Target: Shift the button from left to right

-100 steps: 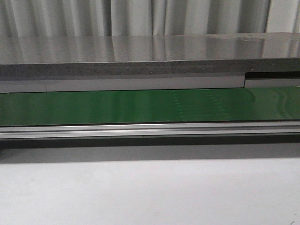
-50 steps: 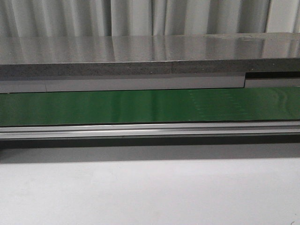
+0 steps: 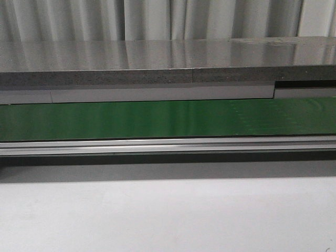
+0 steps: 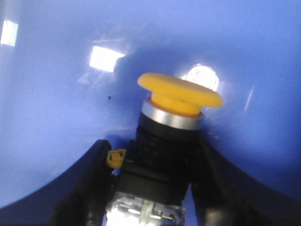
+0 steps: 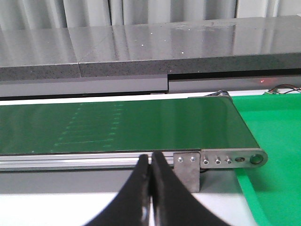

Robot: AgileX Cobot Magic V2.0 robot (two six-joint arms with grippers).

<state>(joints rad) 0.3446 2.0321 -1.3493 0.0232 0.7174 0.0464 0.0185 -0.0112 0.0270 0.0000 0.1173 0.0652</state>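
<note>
The button (image 4: 178, 92), with a yellow-orange cap, silver ring and black boxy body, shows only in the left wrist view. My left gripper (image 4: 153, 153) has a black finger pressed against each side of its body and holds it cap-outward inside a blue bin (image 4: 51, 94). My right gripper (image 5: 151, 161) is shut and empty, just in front of the belt's near rail, close to the belt's right end. Neither gripper shows in the front view. The green belt (image 3: 157, 119) carries nothing; it also shows in the right wrist view (image 5: 117, 125).
A grey ledge (image 3: 157, 63) runs behind the belt. An aluminium rail (image 3: 157, 146) runs along its near side. The belt's end bracket (image 5: 225, 160) sits beside a bright green surface (image 5: 277, 127). White tabletop (image 3: 168, 215) lies in front.
A faint dotted pattern on the green belt has shifted to the right across the front view. Nothing else differs there.
</note>
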